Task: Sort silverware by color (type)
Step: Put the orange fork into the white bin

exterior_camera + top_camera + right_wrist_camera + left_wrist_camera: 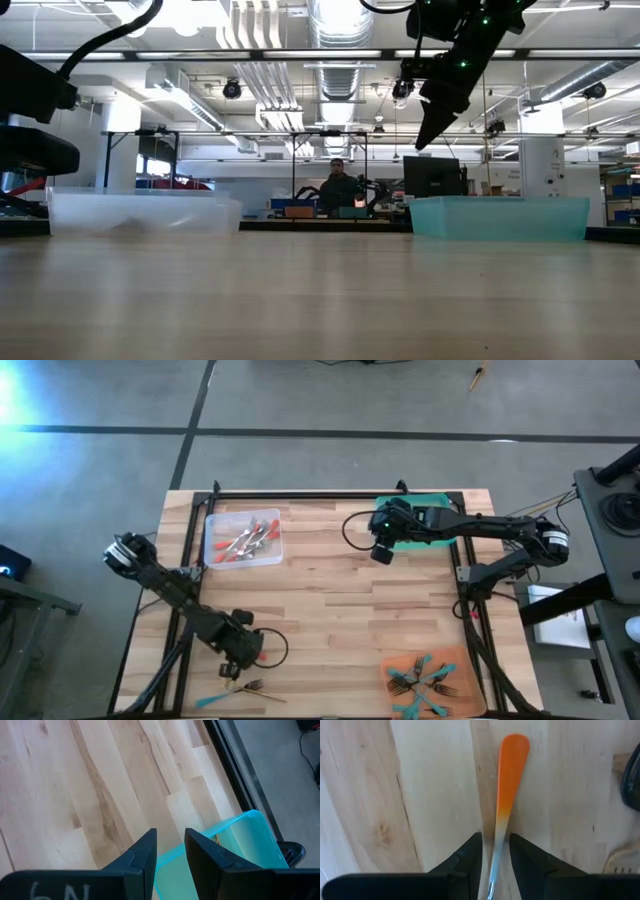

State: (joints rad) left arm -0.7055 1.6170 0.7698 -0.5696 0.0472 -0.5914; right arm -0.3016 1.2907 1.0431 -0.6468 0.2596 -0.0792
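A red-handled piece (507, 785) is about to be pinched by the left gripper (243, 650) near the table's (330, 620) front-left corner; carrying to the clear tray (212, 523) seems next. The right gripper (381, 550), jaws narrowly parted and empty, waits over the green tray (240, 845).

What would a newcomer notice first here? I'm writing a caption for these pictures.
First, the left tool at the table's near left edge, about to grip a red-handled utensil between its fingers. Then the sorted groups: red-handled pieces in the clear tray at far left, teal-handled forks on the orange tray at near right.
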